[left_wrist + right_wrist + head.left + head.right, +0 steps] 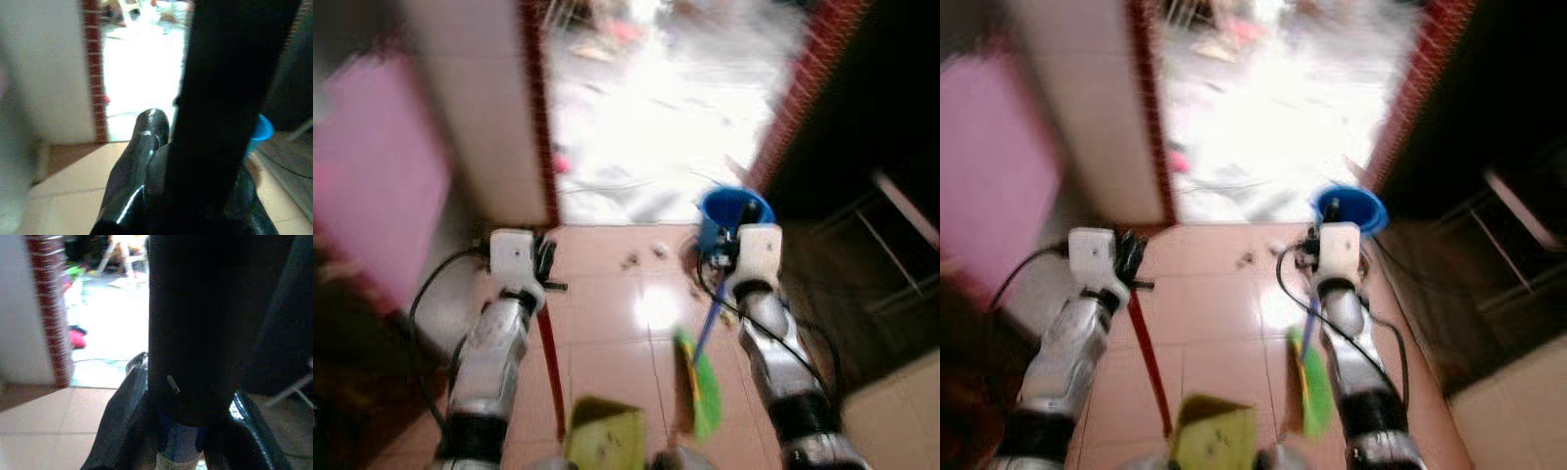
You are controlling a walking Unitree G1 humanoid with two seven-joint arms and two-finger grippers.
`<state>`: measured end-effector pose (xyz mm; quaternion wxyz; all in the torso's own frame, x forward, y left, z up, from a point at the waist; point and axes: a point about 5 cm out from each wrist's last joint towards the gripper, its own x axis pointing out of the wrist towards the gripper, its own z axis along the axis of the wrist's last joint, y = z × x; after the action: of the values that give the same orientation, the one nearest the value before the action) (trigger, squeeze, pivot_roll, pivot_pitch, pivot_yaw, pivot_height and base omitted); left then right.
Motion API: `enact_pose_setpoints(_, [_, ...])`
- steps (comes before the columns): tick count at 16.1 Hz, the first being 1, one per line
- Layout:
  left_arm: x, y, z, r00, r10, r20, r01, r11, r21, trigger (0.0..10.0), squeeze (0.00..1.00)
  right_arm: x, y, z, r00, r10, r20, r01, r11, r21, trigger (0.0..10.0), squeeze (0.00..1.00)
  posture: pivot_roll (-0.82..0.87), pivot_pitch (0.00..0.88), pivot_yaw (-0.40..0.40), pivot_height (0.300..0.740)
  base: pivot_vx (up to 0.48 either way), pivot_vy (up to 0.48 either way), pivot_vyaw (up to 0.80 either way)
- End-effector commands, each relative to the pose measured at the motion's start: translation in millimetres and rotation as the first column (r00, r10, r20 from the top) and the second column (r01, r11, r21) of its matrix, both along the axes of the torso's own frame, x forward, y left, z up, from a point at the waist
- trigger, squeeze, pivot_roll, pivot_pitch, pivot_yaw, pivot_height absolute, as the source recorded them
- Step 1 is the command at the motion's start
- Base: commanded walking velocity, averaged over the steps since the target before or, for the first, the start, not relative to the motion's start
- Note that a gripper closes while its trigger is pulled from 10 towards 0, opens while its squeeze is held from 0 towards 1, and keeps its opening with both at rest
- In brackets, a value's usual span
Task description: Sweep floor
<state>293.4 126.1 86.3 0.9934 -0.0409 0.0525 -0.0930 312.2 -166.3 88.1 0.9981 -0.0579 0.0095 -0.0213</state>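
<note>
Left eye view is blurred. On the left, the left tool (545, 266) is pinched on the red handle (551, 367) of a yellow-green dustpan (605, 434) hanging low. Crumbs (644, 256) lie on the tiled floor (607, 323) between the arms, before the doorway. On the right, the right tool (724, 250) is clamped on the blue-handled green broom (697, 382), near a blue bucket (732, 209). The bucket could be knocked by a wide stroke, and crumbs could be pushed outside.

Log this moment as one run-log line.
left claw: holds red-handled dustpan | right claw: holds blue-handled broom | debris on tiles | blue bucket by doorway
</note>
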Motion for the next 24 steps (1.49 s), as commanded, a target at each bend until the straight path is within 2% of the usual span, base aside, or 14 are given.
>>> enact_pose_setpoints(1, [-3.6,-3.6,-4,1.0,-0.007,-0.009,0.006,1.0,-0.016,10.0,0.0,4.6,-4.1,6,1.0,-0.012,0.016,0.013,1.0,-0.019,10.0,0.0,-0.06,0.0,-0.026,0.74,0.0,0.48,-0.8])
enact_pose_setpoints(2, [-4.4,-4.7,-5,1.0,-0.003,-0.015,0.002,1.0,-0.028,10.0,0.0,5.3,-4.0,6,1.0,-0.011,0.015,0.011,1.0,-0.019,10.0,0.0,-0.06,0.0,-0.029,0.74,0.0,0.48,-0.58])
enact_pose_setpoints(3, [-4.9,-4.4,-3,1.0,0.009,0.006,-0.009,1.0,-0.001,10.0,0.0,5.9,-3.7,6,1.0,-0.011,0.013,0.011,1.0,-0.016,10.0,0.0,-0.05,0.0,-0.033,0.74,0.0,0.48,-0.56])
enact_pose_setpoints(5, [-5.4,-5.1,-3,1.0,0.021,0.013,-0.021,1.0,-0.009,10.0,0.0,6.0,0.2,2,1.0,-0.005,-0.008,0.004,0.999,-0.044,10.0,0.0,-0.05,0.0,-0.039,0.74,0.0,0.0,0.0])
enact_pose_setpoints(7, [-6.5,-5.1,-3,1.0,0.02,0.02,-0.02,1.0,0.004,10.0,0.0,5.1,4.6,0,1.0,0.008,-0.019,-0.008,1.0,-0.027,10.0,0.0,-0.05,0.0,-0.034,0.74,0.0,0.0,0.0])
enact_pose_setpoints(8, [-7.5,-0.4,-4,0.997,0.066,0.033,-0.068,0.996,0.053,10.0,0.0,4.1,6.5,-1,1.0,0.016,-0.023,-0.016,1.0,-0.027,10.0,0.0,-0.05,0.0,-0.034,0.74,0.0,0.0,0.0])
enact_pose_setpoints(9, [-7.9,0.0,-6,0.998,0.058,0.022,-0.06,0.996,0.066,10.0,0.0,3.8,6.5,-2,1.0,0.01,-0.029,-0.011,1.0,-0.017,10.0,0.0,-0.05,0.0,-0.034,0.74,0.0,0.0,0.0])
enact_pose_setpoints(11, [-9.5,-4.4,-7,0.999,-0.026,0.028,0.023,0.996,0.084,10.0,0.0,2.6,3.9,-3,1.0,-0.017,-0.018,0.018,1.0,0.011,10.0,0.0,-0.04,0.0,-0.019,0.74,0.0,0.0,0.0])
enact_pose_setpoints(12, [-8.6,-5.4,-4,0.997,-0.052,0.053,0.045,0.991,0.124,10.0,0.0,1.8,1.4,-2,0.999,-0.038,-0.012,0.038,0.999,0.005,10.0,0.0,-0.04,0.0,-0.009,0.74,0.0,0.0,0.0])
enact_pose_setpoints(17, [0.2,-8.9,1,0.992,-0.114,0.053,0.105,0.983,0.148,10.0,0.0,-7.6,-7.8,-7,0.992,-0.129,-0.005,0.129,0.991,0.031,10.0,0.0,-0.06,0.0,0.061,0.74,0.0,0.0,0.0])
enact_pose_setpoints(20, [3.7,-8.1,3,0.991,-0.124,0.055,0.115,0.984,0.136,10.0,0.0,-8.6,-5.8,-8,0.991,-0.131,-0.007,0.131,0.991,0.029,10.0,0.0,-0.06,0.0,0.065,0.74,0.0,0.0,0.0])
enact_pose_setpoints(24, [4.9,-6.8,4,0.994,-0.087,0.061,0.079,0.988,0.134,10.0,0.0,-2.9,1.6,-2,0.996,-0.093,-0.006,0.093,0.995,0.026,10.0,0.0,-0.03,0.0,0.036,0.74,0.0,0.0,0.0])
